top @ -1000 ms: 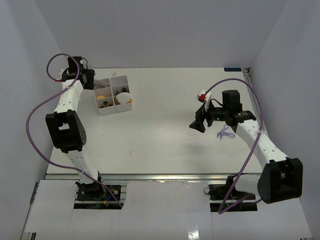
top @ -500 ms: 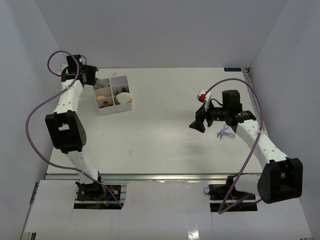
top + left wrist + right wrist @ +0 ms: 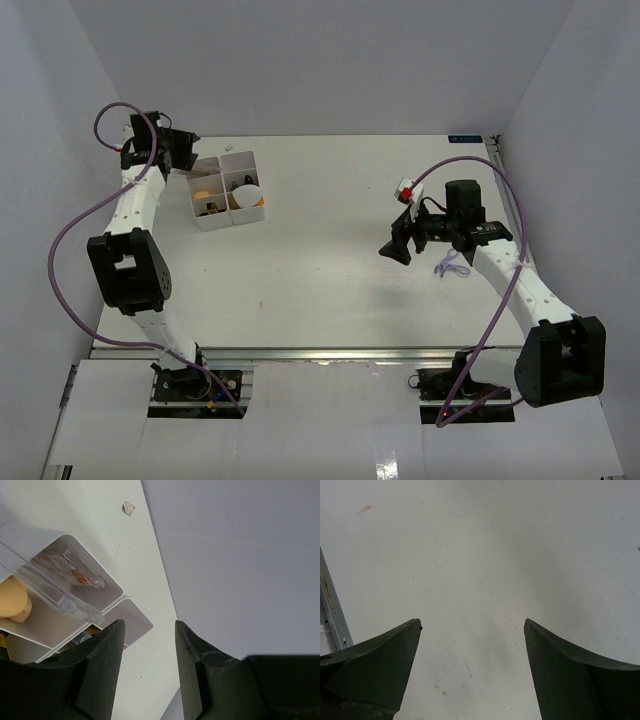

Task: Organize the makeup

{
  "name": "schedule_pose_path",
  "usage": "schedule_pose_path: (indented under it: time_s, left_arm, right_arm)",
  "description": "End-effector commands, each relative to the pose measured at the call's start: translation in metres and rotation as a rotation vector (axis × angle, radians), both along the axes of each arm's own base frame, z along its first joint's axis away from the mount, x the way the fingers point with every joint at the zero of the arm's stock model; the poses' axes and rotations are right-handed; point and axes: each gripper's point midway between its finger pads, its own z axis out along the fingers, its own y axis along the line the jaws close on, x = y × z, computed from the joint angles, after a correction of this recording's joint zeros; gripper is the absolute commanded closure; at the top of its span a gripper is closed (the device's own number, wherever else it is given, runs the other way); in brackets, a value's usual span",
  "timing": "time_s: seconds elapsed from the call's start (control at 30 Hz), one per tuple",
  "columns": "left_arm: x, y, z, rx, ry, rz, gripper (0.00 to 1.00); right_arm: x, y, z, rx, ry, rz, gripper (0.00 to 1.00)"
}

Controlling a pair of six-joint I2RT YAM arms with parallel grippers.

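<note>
Left gripper (image 3: 148,630), jaws apart and empty, just beside far-left white compartmented box (image 3: 136,622) holding clear flat packets (image 3: 62,582), beige sponge (image 3: 11,600). Right gripper (image 3: 472,627), jaws wide, empty, above table (image 3: 485,555) at right.

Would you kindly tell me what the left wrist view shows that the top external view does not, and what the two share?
Only the left wrist view: the printed label on a clear flat packet leaning in a compartment of the white box, and the left gripper's jaws standing apart, empty.
Only the top external view: the right gripper, open above the table, the purple cables, and the white-capped tube in the box.
Both: the box, a beige sponge inside it and the left gripper.
</note>
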Motion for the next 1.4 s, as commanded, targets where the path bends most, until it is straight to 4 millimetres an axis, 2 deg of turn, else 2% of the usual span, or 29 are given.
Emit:
schedule_pose_path:
  time_s: [0.0,0.07,0.17,0.27,0.33,0.4,0.47,0.53,0.6,0.77,0.87,1.0,1.1,1.23,1.37]
  left_arm:
    - [-0.012,-0.012,0.063,0.058,-0.166,-0.080,0.45]
    - [-0.020,-0.017,0.082,0.111,-0.232,-0.127,0.44]
    - [-0.035,-0.028,0.091,0.173,-0.338,-0.215,0.42]
    - [-0.066,-0.045,0.110,0.230,-0.491,-0.302,0.40]
    - [-0.092,-0.059,0.122,0.245,-0.584,-0.362,0.31]
    - [-0.109,-0.066,0.126,0.261,-0.629,-0.395,0.26]
    - [-0.130,-0.072,0.118,0.259,-0.630,-0.423,0.14]
    - [-0.151,-0.081,0.119,0.255,-0.662,-0.463,0.03]
    - [-0.165,-0.089,0.102,0.241,-0.654,-0.504,0.02]
    - [-0.198,-0.115,0.080,0.205,-0.688,-0.666,0.02]
    - [-0.218,-0.132,0.078,0.169,-0.743,-0.795,0.02]
    - [-0.259,-0.156,0.072,0.139,-0.814,-1.004,0.02]
    - [-0.278,-0.167,0.066,0.214,-0.855,-1.073,0.02]
    - [-0.294,-0.178,0.054,0.262,-0.888,-1.135,0.02]
    - [-0.305,-0.188,0.049,0.262,-0.901,-1.206,0.02]
  right_arm:
    - [0.003,-0.002,0.015,0.029,-0.054,-0.004,0.10]
    - [0.006,-0.008,0.018,0.030,-0.062,-0.025,0.10]
    - [0.015,-0.026,0.023,0.045,-0.061,-0.089,0.10]
    - [0.025,-0.049,0.026,0.073,-0.032,-0.176,0.10]
    - [0.031,-0.072,0.026,0.086,-0.018,-0.248,0.10]
    - [0.030,-0.085,0.022,0.062,-0.015,-0.277,0.10]
    - [0.026,-0.101,0.015,-0.003,-0.010,-0.316,0.10]
    - [0.023,-0.119,0.012,-0.054,-0.011,-0.370,0.10]
    - [0.019,-0.134,0.007,-0.090,0.021,-0.431,0.10]
    - [0.023,-0.176,-0.005,-0.152,0.162,-0.715,0.10]
    - [0.022,-0.200,-0.020,-0.158,0.268,-0.910,0.10]
    - [0.011,-0.225,-0.041,-0.141,0.381,-1.012,0.10]
    - [0.001,-0.236,-0.050,-0.085,0.480,-1.059,0.09]
    - [-0.006,-0.233,-0.067,0.018,0.645,-1.041,0.05]
    - [-0.010,-0.226,-0.087,0.064,0.762,-1.024,0.21]
